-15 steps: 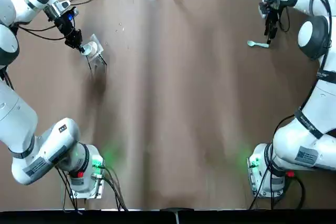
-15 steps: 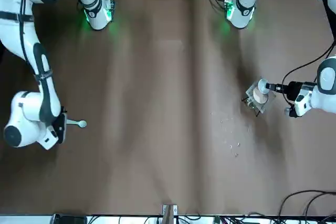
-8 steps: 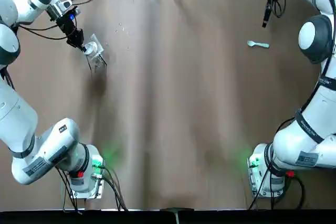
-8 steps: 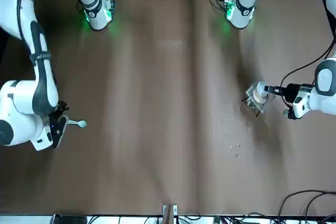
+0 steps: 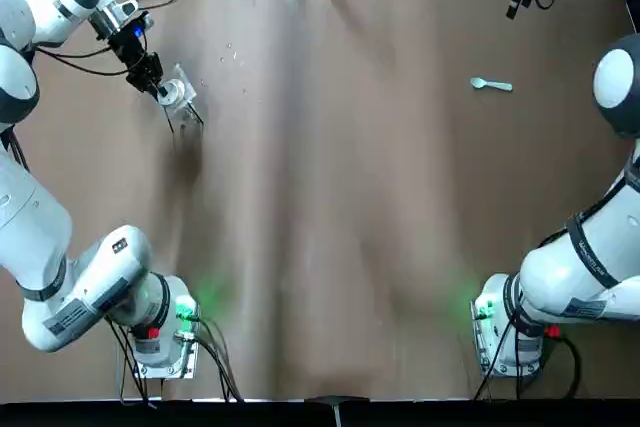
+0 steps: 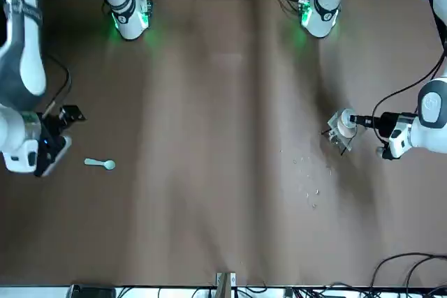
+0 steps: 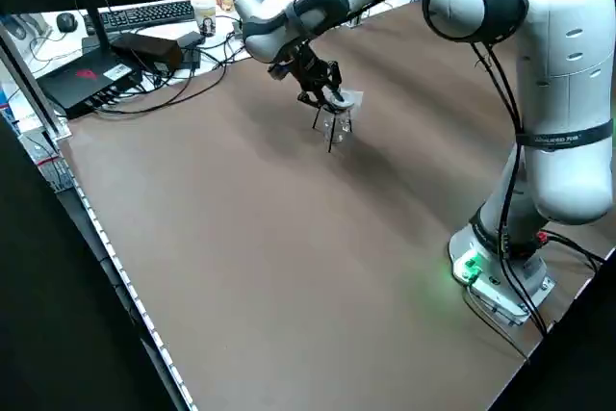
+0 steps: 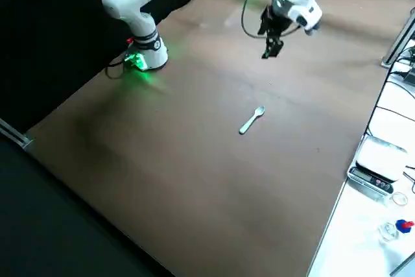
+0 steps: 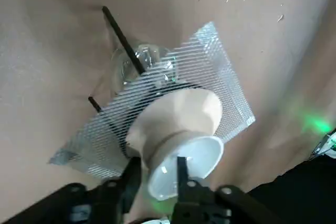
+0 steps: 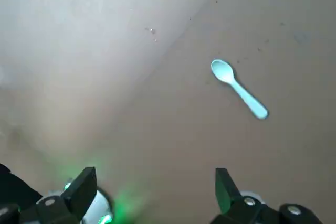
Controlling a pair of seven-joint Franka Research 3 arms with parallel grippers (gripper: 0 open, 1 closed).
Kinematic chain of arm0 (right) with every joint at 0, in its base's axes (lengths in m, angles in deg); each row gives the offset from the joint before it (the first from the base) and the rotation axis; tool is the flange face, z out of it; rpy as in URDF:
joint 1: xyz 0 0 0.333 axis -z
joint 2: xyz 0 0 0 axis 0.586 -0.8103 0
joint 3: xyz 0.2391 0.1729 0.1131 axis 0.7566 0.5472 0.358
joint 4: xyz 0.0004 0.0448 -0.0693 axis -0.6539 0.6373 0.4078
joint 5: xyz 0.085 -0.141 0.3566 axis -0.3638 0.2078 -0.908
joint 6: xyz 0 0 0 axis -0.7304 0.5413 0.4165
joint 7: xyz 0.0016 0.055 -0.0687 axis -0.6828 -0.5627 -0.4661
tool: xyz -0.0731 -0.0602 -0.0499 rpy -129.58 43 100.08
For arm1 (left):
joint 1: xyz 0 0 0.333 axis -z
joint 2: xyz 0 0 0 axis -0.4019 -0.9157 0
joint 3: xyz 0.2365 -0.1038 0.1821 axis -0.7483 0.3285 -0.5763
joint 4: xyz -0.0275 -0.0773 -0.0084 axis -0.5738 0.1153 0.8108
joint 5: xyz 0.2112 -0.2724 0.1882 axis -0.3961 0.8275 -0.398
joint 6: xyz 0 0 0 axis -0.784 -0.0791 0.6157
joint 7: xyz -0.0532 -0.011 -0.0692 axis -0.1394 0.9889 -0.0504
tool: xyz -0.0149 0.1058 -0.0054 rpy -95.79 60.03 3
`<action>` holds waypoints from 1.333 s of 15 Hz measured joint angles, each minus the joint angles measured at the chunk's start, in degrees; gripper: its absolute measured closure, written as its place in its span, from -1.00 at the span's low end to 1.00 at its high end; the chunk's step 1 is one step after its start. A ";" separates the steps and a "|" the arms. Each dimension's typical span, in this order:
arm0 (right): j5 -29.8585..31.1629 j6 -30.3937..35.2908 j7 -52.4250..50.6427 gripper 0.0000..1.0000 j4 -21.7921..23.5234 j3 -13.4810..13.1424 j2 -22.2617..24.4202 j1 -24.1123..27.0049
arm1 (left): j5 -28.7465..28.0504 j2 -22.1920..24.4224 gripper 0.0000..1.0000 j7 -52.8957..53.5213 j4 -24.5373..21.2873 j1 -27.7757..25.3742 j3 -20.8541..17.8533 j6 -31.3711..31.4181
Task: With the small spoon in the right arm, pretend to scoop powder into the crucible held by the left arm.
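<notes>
Lifts the right pincer (image 10: 153,184) away, spread wide and empty, the small spoon (image 10: 239,88) left lying well below it. Keeps the left pincer (image 9: 156,169) clamped on the crucible (image 9: 178,124); demands a fresh spoon grasp before any scooping.

Open table (image 5: 400,167) around spoon (image 5: 491,85); mesh stand (image 9: 226,93) under crucible (image 9: 181,116)

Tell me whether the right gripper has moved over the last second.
Yes. The right gripper has pulled away from the small spoon, which has not shifted, toward the table's far edge.
</notes>
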 joint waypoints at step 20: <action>2.74 -6.40 31.30 -1.00 9.98 0.42 18.22 -2.24 | 0.00 0.81 -0.52 -6.08 5.87 1.57 1.96 -0.63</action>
